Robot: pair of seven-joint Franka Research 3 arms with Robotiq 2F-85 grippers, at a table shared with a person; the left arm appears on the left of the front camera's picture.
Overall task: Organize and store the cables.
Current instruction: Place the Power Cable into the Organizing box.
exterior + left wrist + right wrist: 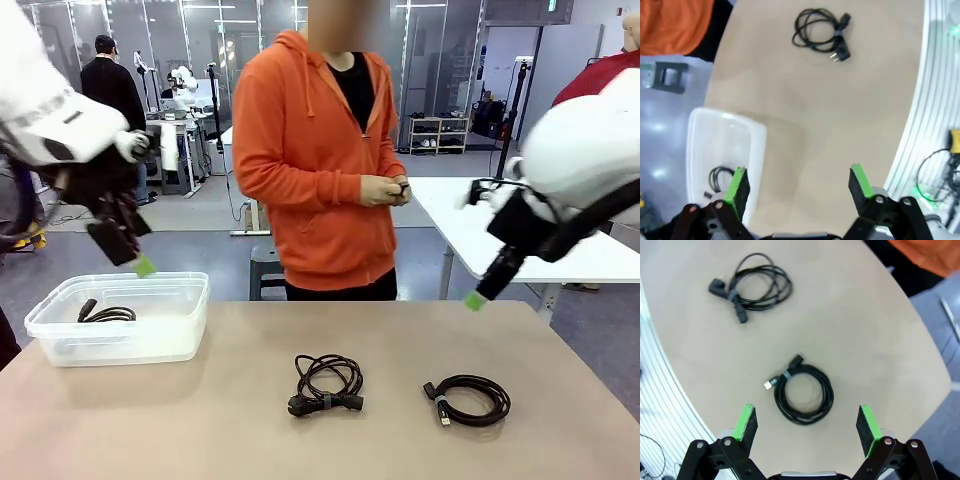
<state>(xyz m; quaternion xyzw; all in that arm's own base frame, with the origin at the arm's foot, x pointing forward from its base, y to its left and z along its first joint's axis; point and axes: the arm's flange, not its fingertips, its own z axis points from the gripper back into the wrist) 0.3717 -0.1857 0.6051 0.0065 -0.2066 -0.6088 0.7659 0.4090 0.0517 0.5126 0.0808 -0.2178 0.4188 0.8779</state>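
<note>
Plastic bin (170,340) wall half-hides one cable (105,314); left end effector (798,177) and right end effector (806,415) both gape empty.

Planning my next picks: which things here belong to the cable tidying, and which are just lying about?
Belongs: coiled cable mid-table; coiled cable at the table's right; clear plastic bin; cable inside it.
Lying about: white side table; grey stool; shelf rack far back.

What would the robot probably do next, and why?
Likely lower the left claw over the bin: the claw hangs open above it, and a cable already lies in the bin.
</note>
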